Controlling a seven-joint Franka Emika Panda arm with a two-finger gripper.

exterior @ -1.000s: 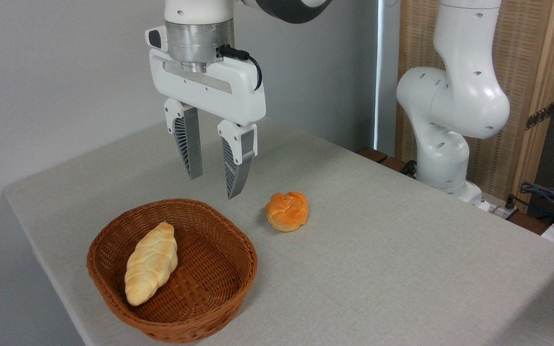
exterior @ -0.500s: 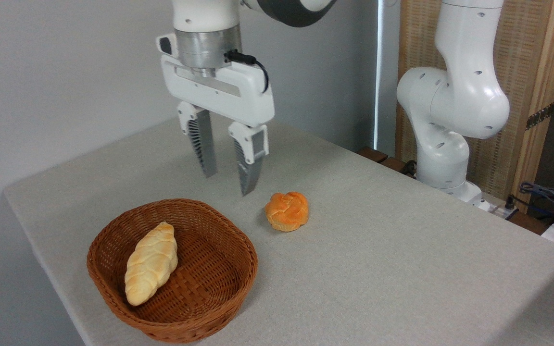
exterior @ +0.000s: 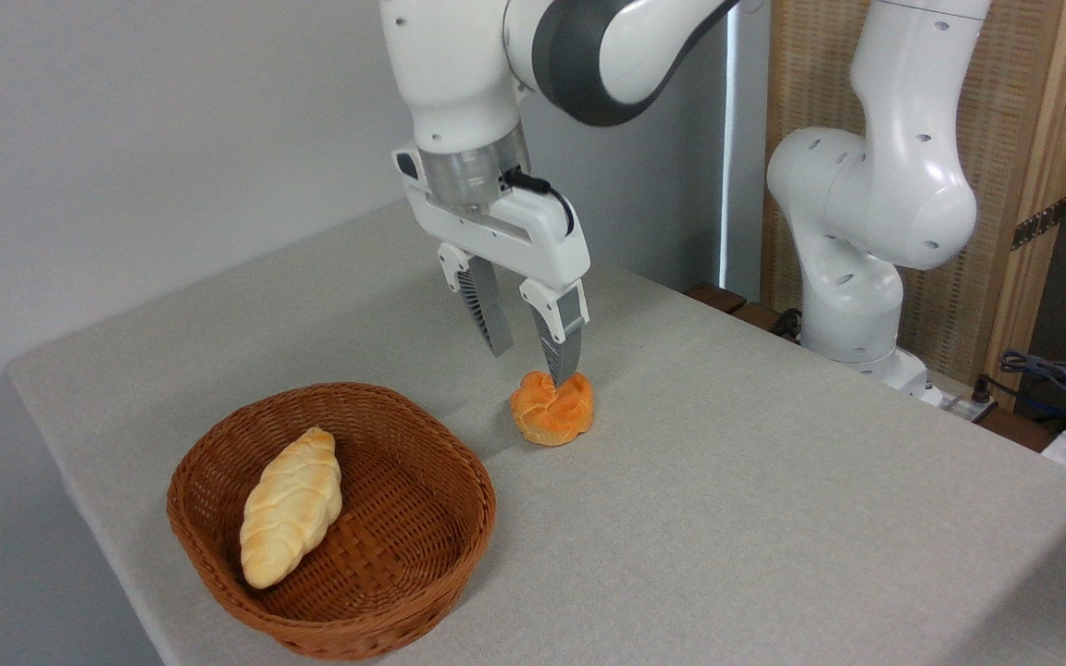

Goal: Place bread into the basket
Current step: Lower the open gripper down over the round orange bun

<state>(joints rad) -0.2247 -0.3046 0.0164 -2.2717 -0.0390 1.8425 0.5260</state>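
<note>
Loaf [exterior: 291, 507] in basket [exterior: 459, 546] (front left); bread [exterior: 552, 412] on table [exterior: 774, 518], right of basket.

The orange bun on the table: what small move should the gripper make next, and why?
Probably a short descent, so that the open gripper comes down around the orange bun, and only then closes. Its fingers hang just above the bun, one tip at the bun's top edge, and nothing is gripped yet. The bun lies on the table, to the right of the basket, which already holds a pale loaf.
</note>
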